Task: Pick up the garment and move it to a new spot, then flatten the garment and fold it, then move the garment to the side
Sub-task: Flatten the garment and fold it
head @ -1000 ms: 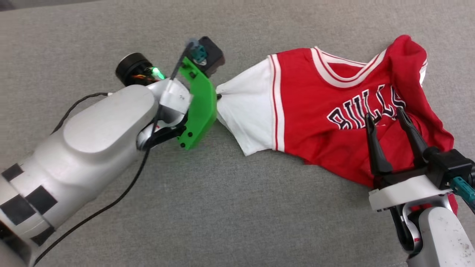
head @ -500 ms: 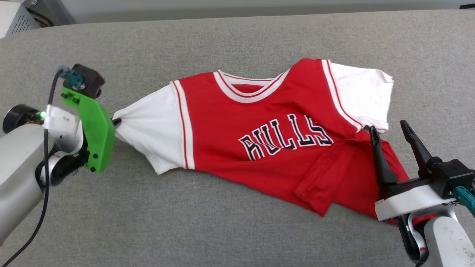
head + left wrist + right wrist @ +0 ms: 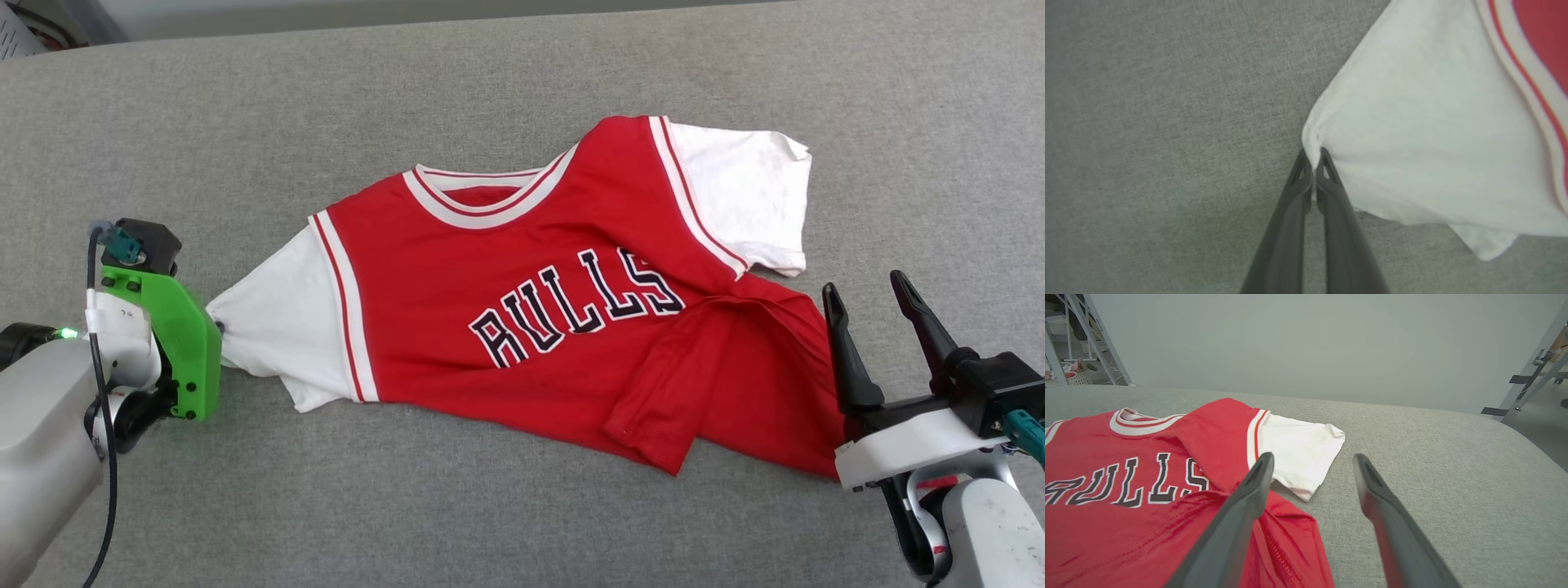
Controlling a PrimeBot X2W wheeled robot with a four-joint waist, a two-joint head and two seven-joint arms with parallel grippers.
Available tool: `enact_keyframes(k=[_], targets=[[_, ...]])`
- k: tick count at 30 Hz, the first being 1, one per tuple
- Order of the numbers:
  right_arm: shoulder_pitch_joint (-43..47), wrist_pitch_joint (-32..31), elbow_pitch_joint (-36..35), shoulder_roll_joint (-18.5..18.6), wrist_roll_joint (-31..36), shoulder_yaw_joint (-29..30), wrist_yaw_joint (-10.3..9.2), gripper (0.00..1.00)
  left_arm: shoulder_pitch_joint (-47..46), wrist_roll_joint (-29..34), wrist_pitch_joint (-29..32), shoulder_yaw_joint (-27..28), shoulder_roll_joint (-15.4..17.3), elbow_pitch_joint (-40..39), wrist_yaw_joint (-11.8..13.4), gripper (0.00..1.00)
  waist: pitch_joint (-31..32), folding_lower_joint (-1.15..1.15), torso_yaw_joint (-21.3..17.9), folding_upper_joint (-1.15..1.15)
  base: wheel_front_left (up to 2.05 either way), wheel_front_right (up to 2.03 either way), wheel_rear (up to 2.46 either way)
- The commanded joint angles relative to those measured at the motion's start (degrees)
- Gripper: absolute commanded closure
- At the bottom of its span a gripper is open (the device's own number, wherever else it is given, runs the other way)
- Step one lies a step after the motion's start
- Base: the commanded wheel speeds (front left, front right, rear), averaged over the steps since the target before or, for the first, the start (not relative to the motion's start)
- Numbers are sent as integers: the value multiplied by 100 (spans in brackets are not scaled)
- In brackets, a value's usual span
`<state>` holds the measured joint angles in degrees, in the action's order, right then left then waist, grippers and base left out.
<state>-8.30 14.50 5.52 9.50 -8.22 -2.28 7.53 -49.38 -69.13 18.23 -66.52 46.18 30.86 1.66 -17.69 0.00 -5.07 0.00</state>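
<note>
Garment [image 3: 506, 261]: a red jersey-style T-shirt in soft knit, with white short sleeves, red-and-white striped collar and sleeve trim, and black-and-white block letters across the chest. It lies front-up across the centre of the head view, collar toward the top of the frame, slanting from centre left up to upper right. The hem at lower right of centre is doubled back in a red flap. The rest lies fairly flat, with a few creases. One white sleeve spreads at upper right, its edge rumpled. The other is drawn to a point toward the left edge of the frame.

Left gripper [image 3: 219, 327], centre left in the head view: jaws closed tight on the tip of that sleeve. In the left wrist view the cloth puckers between the dark fingertips [image 3: 1327, 171] and fans off to the right of the frame.

Right gripper [image 3: 864, 287], lower right in the head view: fingers spread wide with nothing between them, tips just beside the hem's right edge. Cannot tell whether one finger touches the cloth.

A grey woven fabric surface [image 3: 490, 506] lies under everything. A bright green plastic bracket [image 3: 188, 351] sits on the left wrist, with a thin black cable [image 3: 104, 457] trailing to lower left. A plain pale wall [image 3: 1306, 343] runs across the top of the right wrist view.
</note>
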Motion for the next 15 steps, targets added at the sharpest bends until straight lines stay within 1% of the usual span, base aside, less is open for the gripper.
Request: enact_keyframes(k=[1, 2, 3, 5, 8, 10, 11, 13, 15], targets=[[6, 50, 16, 21, 40, 17, -4, 0, 140, 16, -113, 2, -100, 129, -32, 100, 7, 0, -1, 0, 0, 0, 0], [10, 50, 22, 27, 38, 30, -4, 0, 159, 12, -244, 30, -164, 209, -65, 41, 29, 0, 9, 0, 0, 0, 0], [13, 50, 26, 32, 36, 47, -4, 0, 168, 28, -379, 55, -209, 261, -79, 0, 65, 0, 21, 0, 0, 0, 0], [17, 50, 9, 48, 24, 118, -4, 0, 174, 149, -822, 115, -274, 317, -92, 0, 160, 0, 52, 0, 0, 0, 0], [27, 50, -30, 116, 36, 244, -4, 0, 243, 303, -1673, 290, -327, 223, -6, 0, 346, 0, 102, 0, 0, 0, 0], [29, 50, -55, 213, 47, 335, -4, 0, 342, 396, -2200, 398, -339, 50, 143, 0, 470, 0, 156, 0, 0, 0, 0], [14, 50, -74, 279, 37, 392, -4, 0, 399, 491, -2464, 429, -319, -73, 267, 0, 532, 0, 188, 0, 0, 0, 0], [-46, 33, -126, 436, 36, 457, -4, 0, 520, 627, -2848, 482, -272, -327, 523, 0, 623, 0, 242, 0, 0, 0, 0], [-153, -30, -232, 587, 55, 514, -4, 0, 671, 674, -3082, 591, -238, -629, 785, 0, 688, 0, 295, 0, 0, 0, 0]])
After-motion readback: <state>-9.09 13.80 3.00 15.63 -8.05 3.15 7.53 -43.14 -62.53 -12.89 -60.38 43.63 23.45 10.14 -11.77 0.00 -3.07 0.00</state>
